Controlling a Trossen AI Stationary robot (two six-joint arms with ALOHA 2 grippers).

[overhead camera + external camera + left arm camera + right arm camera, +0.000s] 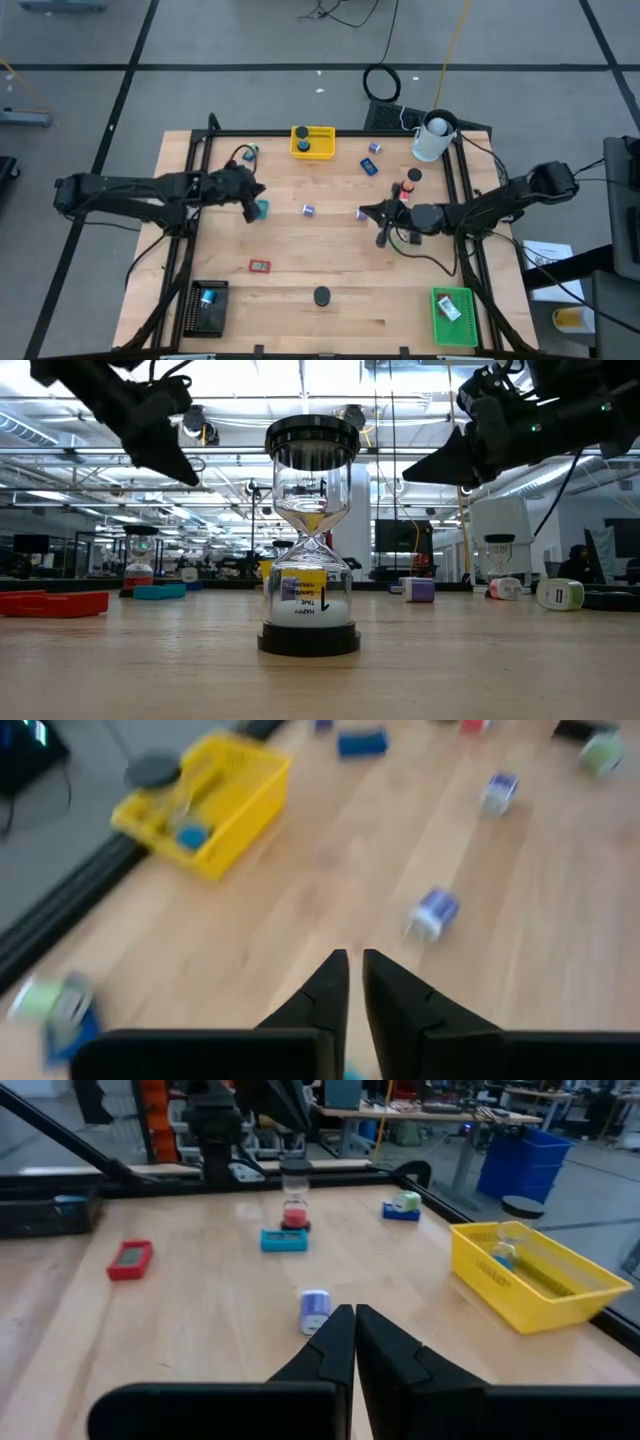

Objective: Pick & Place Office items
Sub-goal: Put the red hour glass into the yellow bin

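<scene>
Small office items lie scattered over the wooden table: a teal block (262,209), three purple rolls (308,210) (362,213), a blue block (369,167), a red block (259,265) and a black-capped hourglass (310,535) standing upright near the table's near edge. My left gripper (252,205) hovers slightly open just above the teal block, holding nothing; its wrist view shows the slightly open fingers (353,962) over bare wood. My right gripper (381,232) hovers shut beside a purple roll (315,1308), also holding nothing. In the low view both grippers hang well above the tabletop.
A yellow mesh tray (313,141) holding dark-capped items sits at the far edge, with a white cup (432,138) at the far right. A black tray (207,305) is at the near left and a green tray (453,315) at the near right. A purple roll lies on the wood between the arms.
</scene>
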